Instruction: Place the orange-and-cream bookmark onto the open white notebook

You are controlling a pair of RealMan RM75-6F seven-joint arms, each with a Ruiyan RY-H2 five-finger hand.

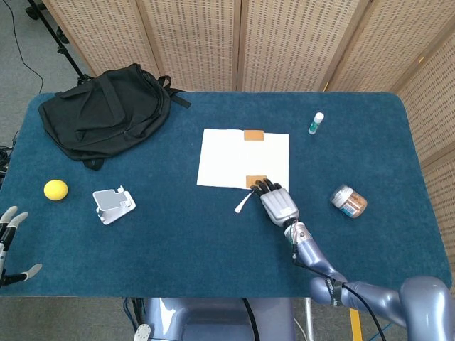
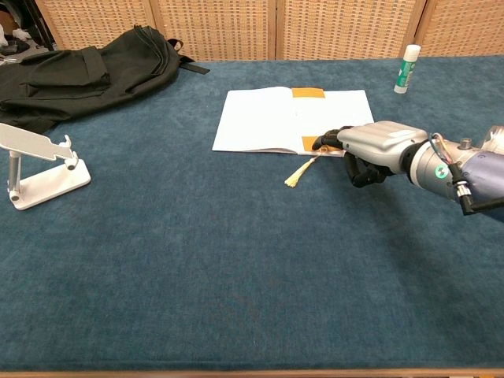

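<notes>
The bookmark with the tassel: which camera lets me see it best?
The chest view: the bookmark lies across the notebook's page, its tassel trailing onto the table, with the right hand at its end. The head view shows the bookmark smaller, partly under the right hand.

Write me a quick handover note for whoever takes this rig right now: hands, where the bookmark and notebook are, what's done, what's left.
Right hand: fingertips resting on the near edge of the open white notebook, on the orange-and-cream bookmark. Whether it pinches the bookmark cannot be told.
Left hand: open, idle at the table's near left edge.
Bookmark: across the notebook's page; its cream tassel trails onto the blue table.
Done: bookmark brought to the notebook.
Left: let go and pull the right hand back.
</notes>
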